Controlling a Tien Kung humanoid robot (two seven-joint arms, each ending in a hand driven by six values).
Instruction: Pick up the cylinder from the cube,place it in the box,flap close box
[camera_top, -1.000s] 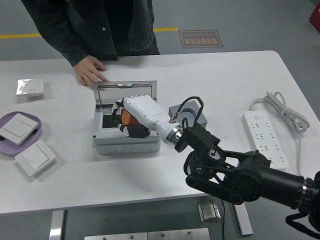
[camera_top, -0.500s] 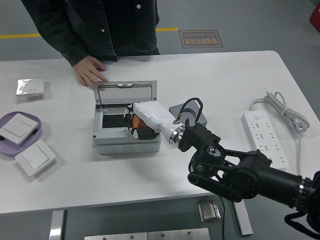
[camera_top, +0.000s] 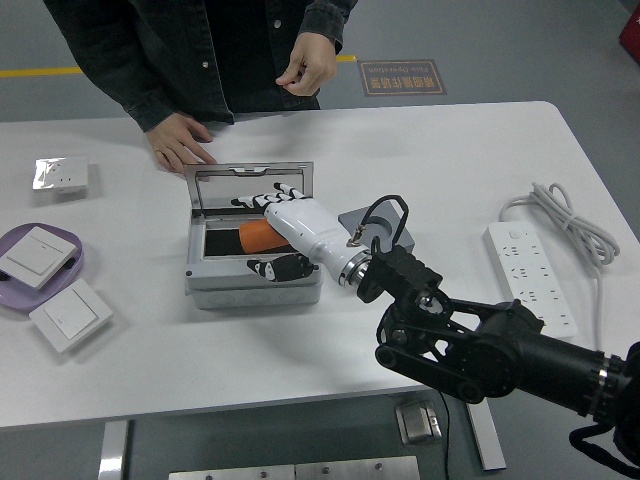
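Fingers (camera_top: 262, 198) of the right hand (camera_top: 290, 225) are spread loose over the open box (camera_top: 252, 283), grasping nothing; the white palm hovers above the box's dark interior with the thumb hanging low by the front wall. The orange cylinder (camera_top: 258, 236) lies on its side inside the box, just under the hand's palm, and whether the palm touches it cannot be told. The box's lid (camera_top: 250, 185) stands raised at the back, tilted up toward the far side of the white table (camera_top: 450, 170). The grey cube (camera_top: 358, 222) sits just right of the box, mostly hidden behind the wrist and a black cable loop. The black right arm (camera_top: 480, 350) comes in from the lower right corner. At the far edge a person rests one hand (camera_top: 180, 140) flat on the table near the box's back left corner and holds the other hand (camera_top: 308, 65) curled in the air. A white power strip (camera_top: 530, 275) with its coiled cord lies at the right; wall switches (camera_top: 68, 315) and a purple plate (camera_top: 75, 262) lie at the left.
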